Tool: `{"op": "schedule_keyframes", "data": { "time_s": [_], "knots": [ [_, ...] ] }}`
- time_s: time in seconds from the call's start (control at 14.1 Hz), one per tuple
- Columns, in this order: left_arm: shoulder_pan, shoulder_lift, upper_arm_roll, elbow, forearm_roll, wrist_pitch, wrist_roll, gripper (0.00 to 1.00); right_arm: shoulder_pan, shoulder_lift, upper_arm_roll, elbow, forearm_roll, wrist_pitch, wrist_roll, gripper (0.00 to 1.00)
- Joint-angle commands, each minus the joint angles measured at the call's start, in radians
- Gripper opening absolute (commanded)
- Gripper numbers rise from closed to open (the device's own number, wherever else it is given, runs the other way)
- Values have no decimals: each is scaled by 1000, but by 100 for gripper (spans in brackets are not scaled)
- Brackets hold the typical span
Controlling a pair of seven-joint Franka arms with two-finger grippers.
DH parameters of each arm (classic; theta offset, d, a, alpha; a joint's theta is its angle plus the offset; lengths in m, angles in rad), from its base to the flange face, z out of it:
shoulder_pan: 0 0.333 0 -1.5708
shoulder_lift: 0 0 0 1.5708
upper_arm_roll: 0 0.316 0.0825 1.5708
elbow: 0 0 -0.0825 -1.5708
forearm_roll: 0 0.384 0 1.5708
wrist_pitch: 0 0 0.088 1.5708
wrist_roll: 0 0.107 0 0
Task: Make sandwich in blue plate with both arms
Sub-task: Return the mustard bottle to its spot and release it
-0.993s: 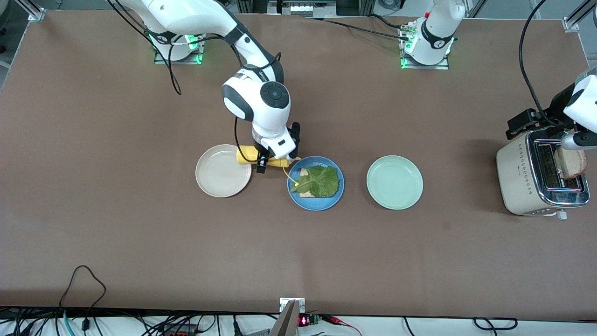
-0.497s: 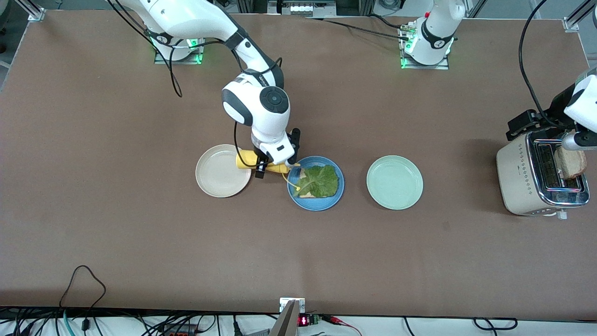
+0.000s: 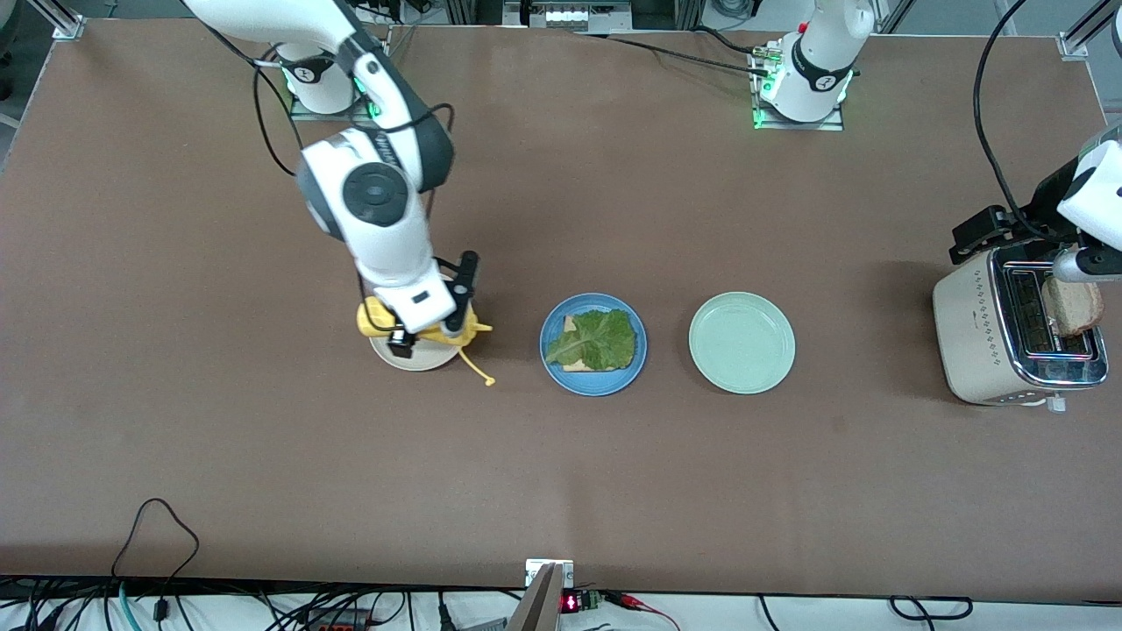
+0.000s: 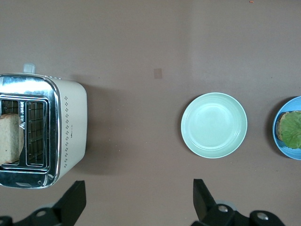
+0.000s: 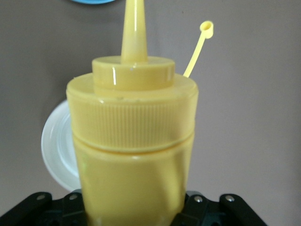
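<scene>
Since a second ago, our right claw [image 3: 425, 330] has swung the yellow mustard bottle [image 3: 421, 320] away from the blue plate [image 3: 593, 382] and now carries it, squeezed between its fingers, over the cream-white plate [image 3: 419, 361], at nine o'clock of the blue one. We see the bottle's cap dangling open on its tether [image 3: 478, 368], so a tilt or a harder squeeze could drip mustard onto the counter [image 3: 561, 482]. On the blue plate lie the bottom slice of bread [image 3: 574, 363] and the lettuce leaf [image 3: 596, 340]; the sandwich lacks its top slice. At three o'clock sits the mint-green plate [image 3: 742, 343]. Farthest, our left claw [image 4: 136, 200] hangs wide open over the counter beside the toaster [image 3: 1008, 337], where the second slice [image 3: 1074, 304] waits; a skewed grab could jam or tear it.
</scene>
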Motion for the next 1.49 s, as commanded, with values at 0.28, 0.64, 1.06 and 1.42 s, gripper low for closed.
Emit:
{"op": "schedule_keyframes", "data": {
  "time_s": [0.28,0.64,1.06,1.42],
  "knots": [
    [-5,-7,0,2,20,-74,2,100,-385,-209,67,-183,375,-16,-617,3],
    [-3,-4,3,-3,21,-51,5,100,-626,-208,67,-188,660,-180,-1061,3],
    [7,60,5,5,23,-45,14,100,-866,-87,44,-176,865,-340,-1448,3],
    [128,215,21,124,50,-45,20,100,-982,151,21,-118,994,-467,-1675,3]
  ]
}}
